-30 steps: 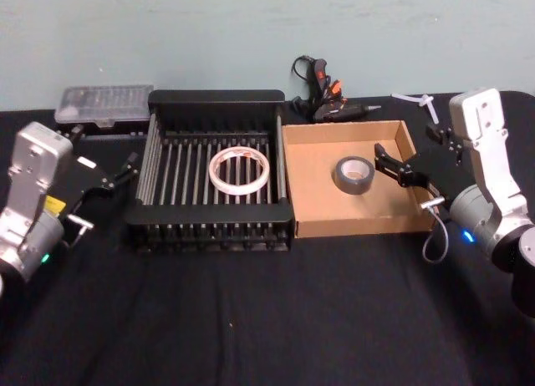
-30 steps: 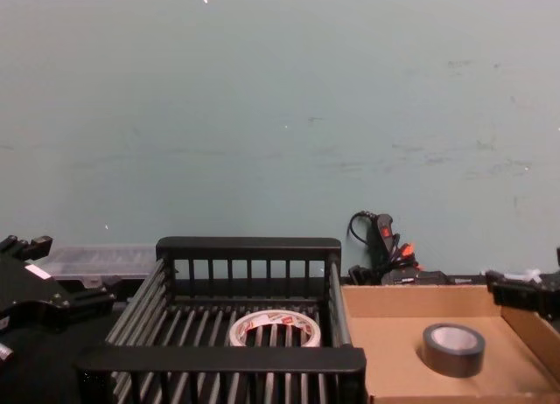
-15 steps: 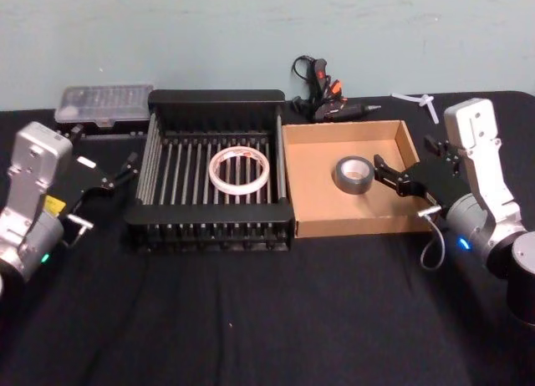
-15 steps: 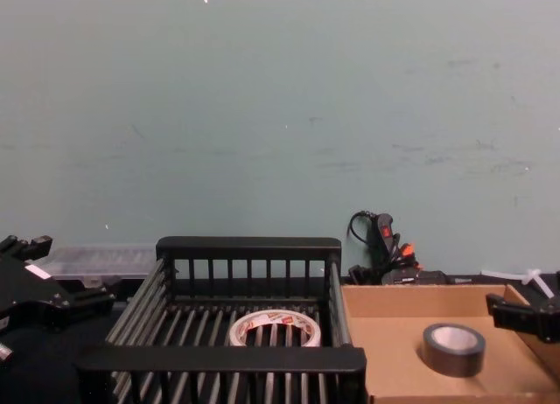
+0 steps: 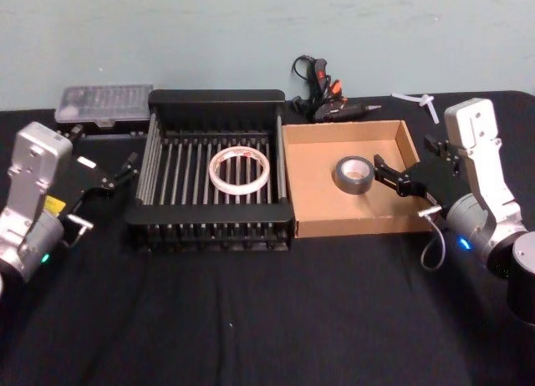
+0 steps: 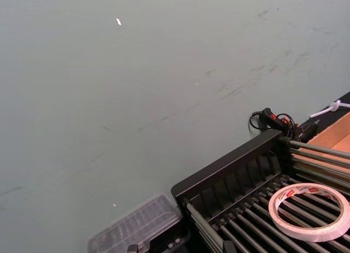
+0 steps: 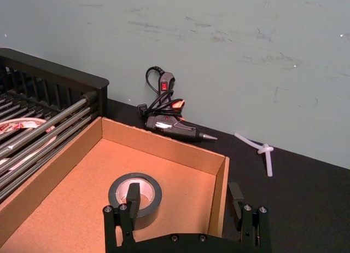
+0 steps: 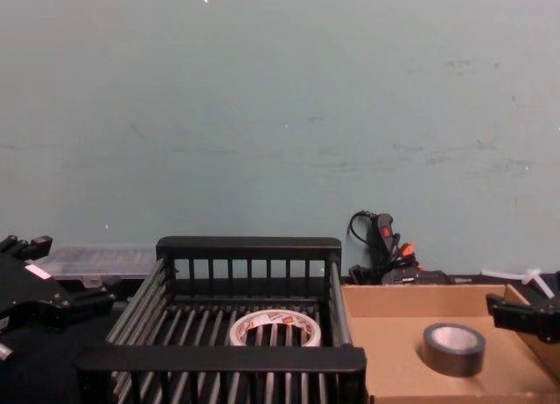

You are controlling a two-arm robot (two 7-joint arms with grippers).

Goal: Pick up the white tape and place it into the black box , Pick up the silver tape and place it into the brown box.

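The white tape (image 5: 239, 169) lies flat on the barred floor of the black box (image 5: 216, 96), and it is visible through the left wrist camera too (image 6: 311, 209). The silver tape (image 5: 354, 174) lies in the brown box (image 5: 318, 198), near its middle. My right gripper (image 5: 393, 175) is open just right of the silver tape. In the right wrist view (image 7: 184, 195) one finger is in front of the roll and the other is outside the box's right wall. My left gripper (image 5: 117, 175) hangs open to the left of the black box, holding nothing.
A black glue gun (image 5: 326, 102) with its cord lies behind the brown box. White glue sticks (image 5: 418, 102) lie at the back right. A clear plastic case (image 5: 104, 104) sits left of the black box's back left corner. The black cloth in front of both boxes is bare.
Over the last second my right arm sank, then held still. Both tapes and my left arm stayed put.
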